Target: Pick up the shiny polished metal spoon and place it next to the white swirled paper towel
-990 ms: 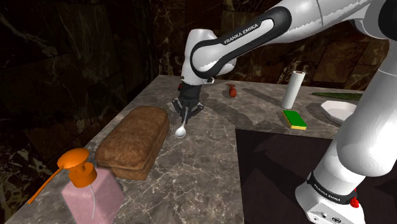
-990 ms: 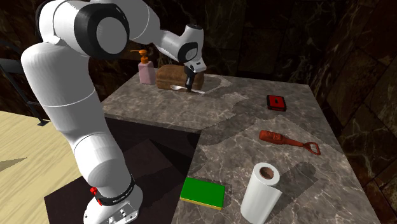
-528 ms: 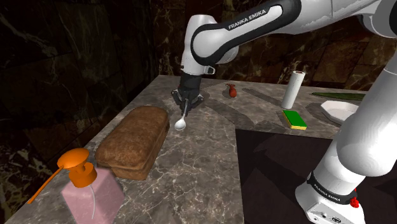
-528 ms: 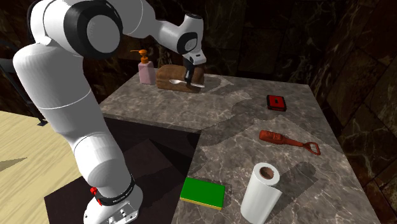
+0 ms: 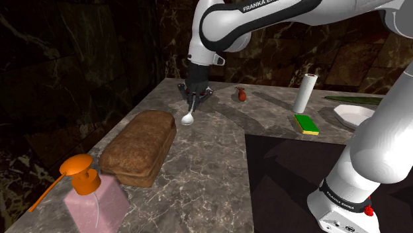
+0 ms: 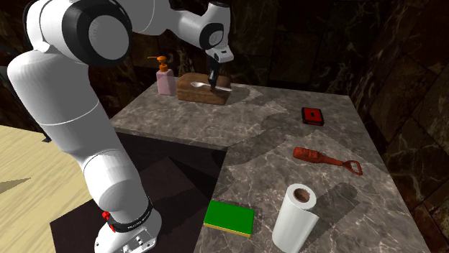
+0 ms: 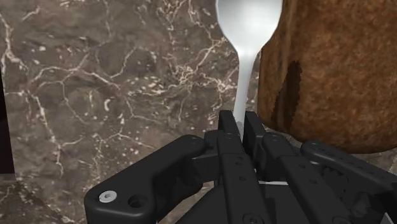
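A shiny metal spoon [image 5: 189, 115] hangs bowl-down above the marble counter, its handle clasped in my black gripper [image 5: 194, 96]. In the wrist view the spoon [image 7: 248, 38] runs out from between the closed fingers [image 7: 229, 130], over the counter beside the brown loaf [image 7: 331, 70]. From the second exterior view the gripper [image 6: 214, 74] holds the spoon [image 6: 201, 85] above the loaf [image 6: 203, 90]. The white paper towel roll [image 5: 304, 93] stands upright at the far right of the counter in the shoulder view, well away from the gripper; it also appears near the front in the second exterior view [image 6: 295, 218].
A brown bread loaf [image 5: 139, 147] lies below and left of the spoon. A pink soap dispenser with orange pump [image 5: 92, 195], green sponge [image 5: 306, 124], red bottle opener [image 6: 327, 159], small red box [image 6: 312, 115] and white dish [image 5: 351, 115] sit on the counter. My stand [image 5: 344, 205] is lower right.
The gripper has risen from the counter with the spoon in it, lifting the spoon's bowl higher above the marble beside the loaf.
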